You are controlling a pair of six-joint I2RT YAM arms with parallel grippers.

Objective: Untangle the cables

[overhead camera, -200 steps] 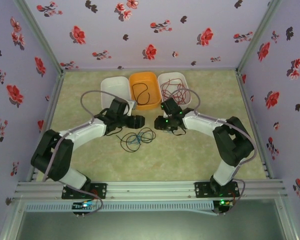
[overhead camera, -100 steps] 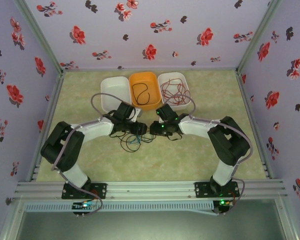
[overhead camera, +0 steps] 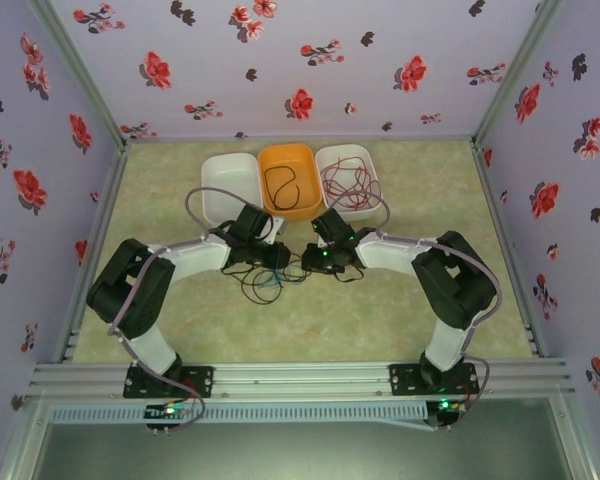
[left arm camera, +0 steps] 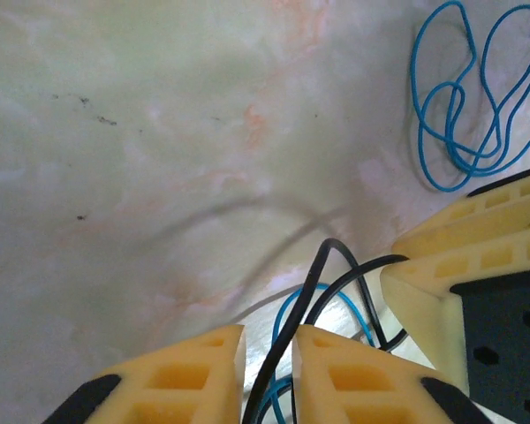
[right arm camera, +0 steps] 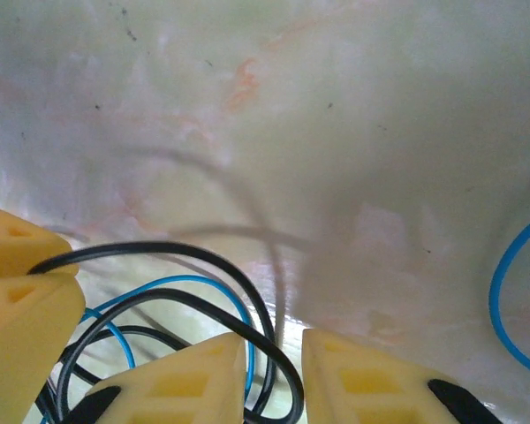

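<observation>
**Item 1, tangle (overhead camera: 268, 282):** black cable (right arm camera: 159, 250) and blue cable (right arm camera: 185, 281) looped together. You find it on the worktop (overhead camera: 380, 320), mid-front, where the two sets of jaws meet tip to tip.

**Item 2, left jaws:** nearly together, with a narrow slit left. The black cable runs up through that slit, with blue strands just beside it. You cannot tell whether it is pinched.

**Item 3, right jaws:** also narrowly apart. A black loop curves into their gap. You cannot tell whether they grip it.

**Item 4, blue coil (left arm camera: 464, 102):** lies flat on the worktop, beyond the jaw tips and outside both gaps.

**Item 5, bins at the back:**
- orange bin (overhead camera: 305, 165), holding a second black cable (overhead camera: 285, 185)
- right white bin (overhead camera: 325, 160), holding red cables (overhead camera: 348, 182)
- left white bin (overhead camera: 230, 180)
</observation>
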